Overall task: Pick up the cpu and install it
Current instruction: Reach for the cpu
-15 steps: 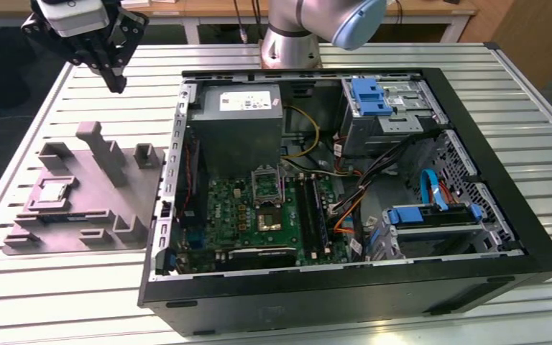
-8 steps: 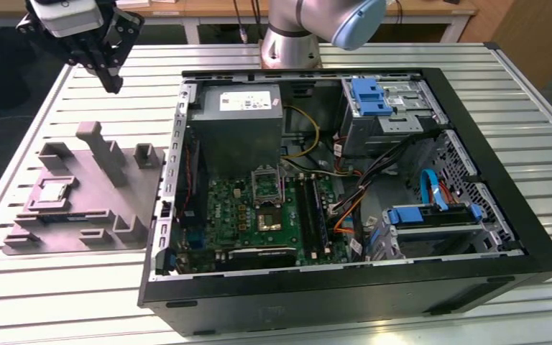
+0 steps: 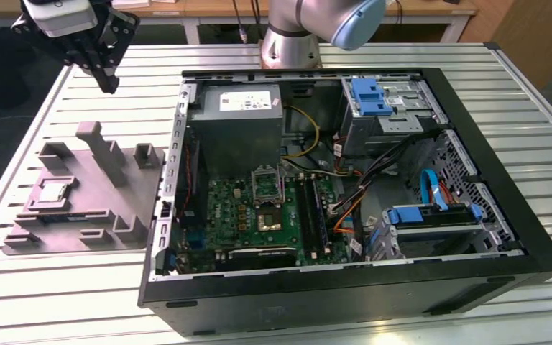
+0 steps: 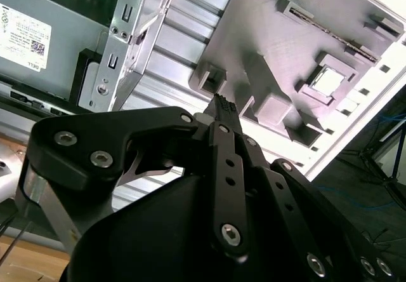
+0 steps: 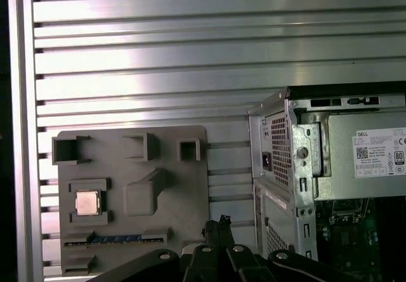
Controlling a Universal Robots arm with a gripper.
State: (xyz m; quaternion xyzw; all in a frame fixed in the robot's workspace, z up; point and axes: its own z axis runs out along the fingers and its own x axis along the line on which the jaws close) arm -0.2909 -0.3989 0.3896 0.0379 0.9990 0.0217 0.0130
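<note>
Gripper (image 3: 110,85) hangs at the exterior view's upper left, fingers aimed down, seemingly pressed together on nothing. Lower in frame, the cpu (image 3: 54,191) lies flat, metal top up, in a recess of the grey fixture tray (image 3: 98,205); being square, it has no long axis. Rightward, the exterior view adds the green motherboard (image 3: 238,208) inside the computer case (image 3: 353,302).

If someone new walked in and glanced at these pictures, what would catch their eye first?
The open computer case dominates the exterior view's right, its green motherboard exposed. On the exterior view's left, a grey fixture lies on the slatted table, with the cpu seated in one of its recesses. The end effector hangs above the table near that view's upper left corner, closed and empty.
</note>
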